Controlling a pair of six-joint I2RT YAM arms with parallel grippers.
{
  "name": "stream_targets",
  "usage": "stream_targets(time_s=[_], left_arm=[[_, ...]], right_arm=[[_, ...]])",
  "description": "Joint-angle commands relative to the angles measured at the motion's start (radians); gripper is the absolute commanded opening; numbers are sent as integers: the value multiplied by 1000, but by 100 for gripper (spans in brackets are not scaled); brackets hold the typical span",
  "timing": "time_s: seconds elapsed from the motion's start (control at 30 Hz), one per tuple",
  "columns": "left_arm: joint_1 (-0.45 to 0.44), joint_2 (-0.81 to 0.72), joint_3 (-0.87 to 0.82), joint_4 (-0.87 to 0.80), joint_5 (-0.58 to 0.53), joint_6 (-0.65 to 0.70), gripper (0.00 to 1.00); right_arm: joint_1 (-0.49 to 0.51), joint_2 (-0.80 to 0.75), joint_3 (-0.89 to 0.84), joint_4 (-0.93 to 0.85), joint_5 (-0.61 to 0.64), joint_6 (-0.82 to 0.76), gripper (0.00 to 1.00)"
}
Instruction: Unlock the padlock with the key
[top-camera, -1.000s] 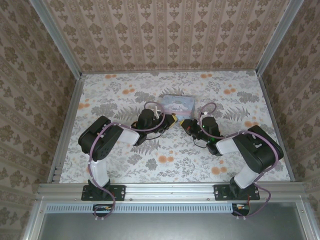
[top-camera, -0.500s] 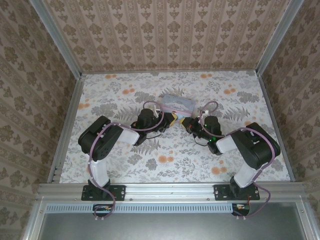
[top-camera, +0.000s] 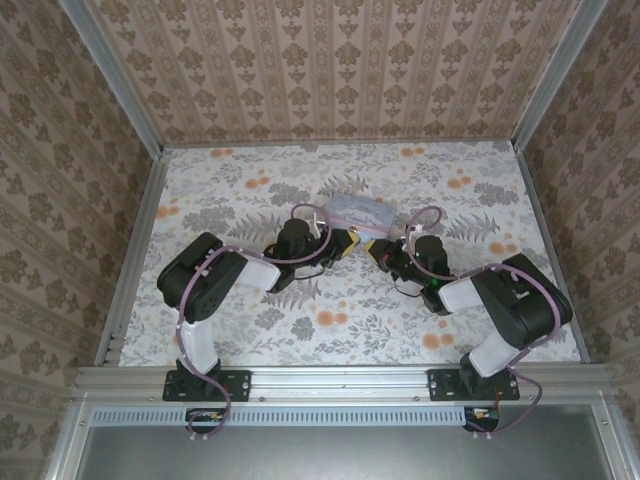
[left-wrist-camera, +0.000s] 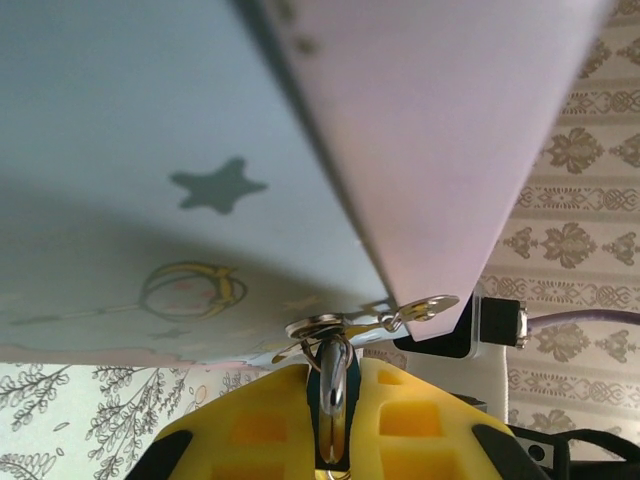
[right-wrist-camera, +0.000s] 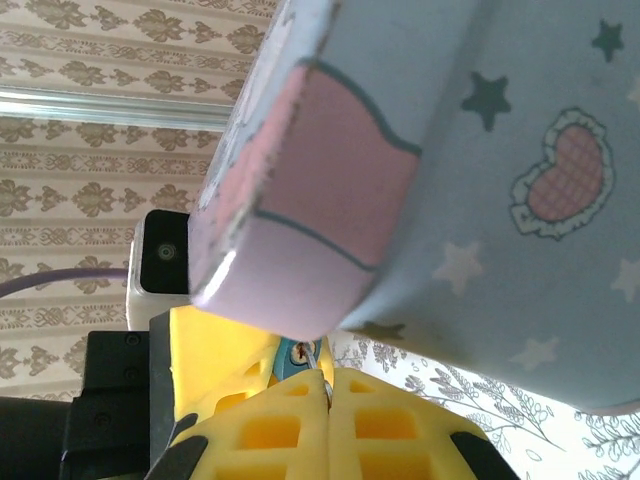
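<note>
My left gripper (left-wrist-camera: 335, 370) is shut on the small teal padlock (left-wrist-camera: 335, 392), whose shiny shackle passes through the metal hasp (left-wrist-camera: 330, 326) of the pale blue cartoon tin (left-wrist-camera: 200, 150). My right gripper (right-wrist-camera: 328, 385) is shut on the key (right-wrist-camera: 321, 372), and the key's tip sits at the keyhole in the padlock (right-wrist-camera: 297, 352). From above, the left gripper (top-camera: 345, 240) and the right gripper (top-camera: 375, 248) meet nose to nose at the tin's (top-camera: 360, 211) near edge. The tin is tilted, with its front edge raised.
The floral tabletop (top-camera: 250, 185) stretches open to the left, right and behind the tin. Wallpapered walls and aluminium rails (top-camera: 130, 250) enclose the table. The left gripper's yellow finger (right-wrist-camera: 215, 350) and its wrist camera (right-wrist-camera: 165, 252) lie just beyond the padlock in the right wrist view.
The tin has shifted slightly. The right arm has shifted slightly to the right and away, still meeting the left gripper. Both grippers have stayed shut.
</note>
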Motion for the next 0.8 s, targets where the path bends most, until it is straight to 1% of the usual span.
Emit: stream_targets(time_s=[0.0,0.13,0.3,0.43,0.63,0.77], left_arm=[[-5,-7,3,40,39,32,0],[-3,0,4,39,34,34,0],[2,16,11,44,35,30,0],[4,22,15,48,38,28,0],[4,21,14,47,40,29,0],[5,22,13,49,39,26,0]], right_arm=[[-5,-76,9,-142,23,-71,0],[-4,-138,20,-252,27,-107,0],[-5,-186,8,-311,18,-125,0],[-5,-172,11,-313,22,-130,0],[-5,-103,33,-251,12,-102,0],[-3,-82,52,-245,10,-95,0]])
